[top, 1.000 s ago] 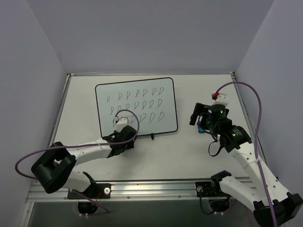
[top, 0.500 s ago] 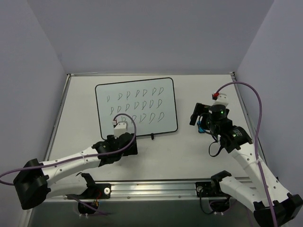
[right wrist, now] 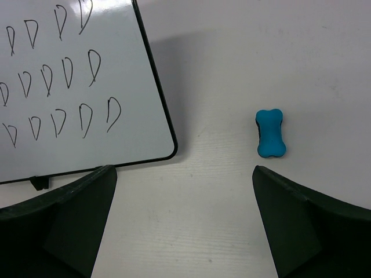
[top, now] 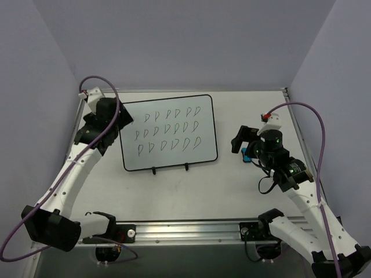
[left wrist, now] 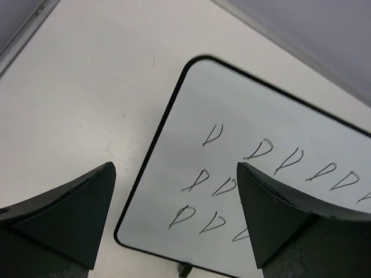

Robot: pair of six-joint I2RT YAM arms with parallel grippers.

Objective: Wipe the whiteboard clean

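1. Eraser (right wrist: 270, 133) comes first: it is small and blue, and it lies on the table (top: 191, 191), to the right of the whiteboard (top: 168, 132) and apart from it.
2. Above it hangs the right gripper (right wrist: 184, 171). Its fingers (right wrist: 58, 226) are wide apart and hold nothing.
3. From this gripper, the eraser sits a little to the right of the gap between the fingers, and a bit farther away.
4. The long side of the eraser points the same way as the fingers. So I think the fingers can close on its two thin sides, once the gripper slides right and goes down.
5. The right arm is much nearer to the eraser. The left gripper (top: 119, 119) is over the far left corner of the whiteboard. Its fingers are wide apart too, and it is empty.
6. The whiteboard is in the middle of the table, a bit to the left. Its long side runs from left to right.
7. It has a thin black frame (right wrist: 156, 81) with round corners, and two little black feet (top: 153, 170) on its near edge.
8. Small dark marks (right wrist: 66, 72) fill it in three rows. They look like the letter D. None look wiped off, so I think the job is just starting.
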